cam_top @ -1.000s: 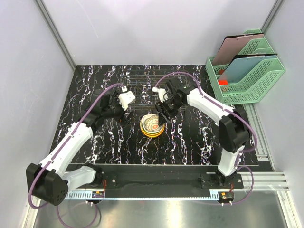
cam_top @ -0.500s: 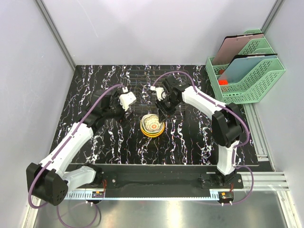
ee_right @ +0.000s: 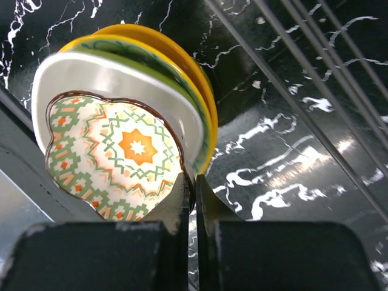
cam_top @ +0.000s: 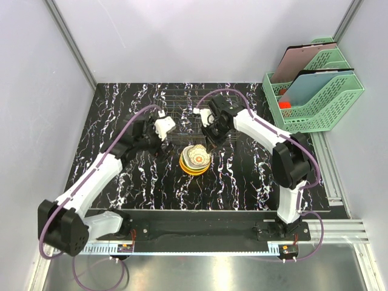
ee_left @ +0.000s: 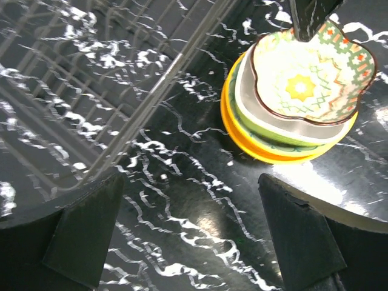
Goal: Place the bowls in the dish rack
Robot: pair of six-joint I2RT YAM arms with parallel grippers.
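A stack of bowls (cam_top: pixel 194 163) sits mid-table, orange at the bottom, then lime green and white. On top, a patterned bowl with a dark scalloped rim (ee_right: pixel 115 157) (ee_left: pixel 303 79) is tipped up on edge. My right gripper (ee_right: pixel 194 194) (cam_top: pixel 209 144) is shut on its rim, one finger inside and one outside. My left gripper (ee_left: pixel 191 236) (cam_top: pixel 163 144) hangs open just left of the stack, holding nothing. The wire dish rack (cam_top: pixel 182 109) (ee_left: pixel 91 91) lies behind the stack, and I see no bowl in it.
Green mesh file trays (cam_top: pixel 315 91) holding boards stand at the back right, off the black marbled table (cam_top: pixel 121 176). The rack's wires (ee_right: pixel 315 60) run close beside the stack. Grey walls close in the left and back sides.
My right gripper has closed onto the top bowl's rim and tilted that bowl up off the stack. The left gripper has edged a little closer to the stack.
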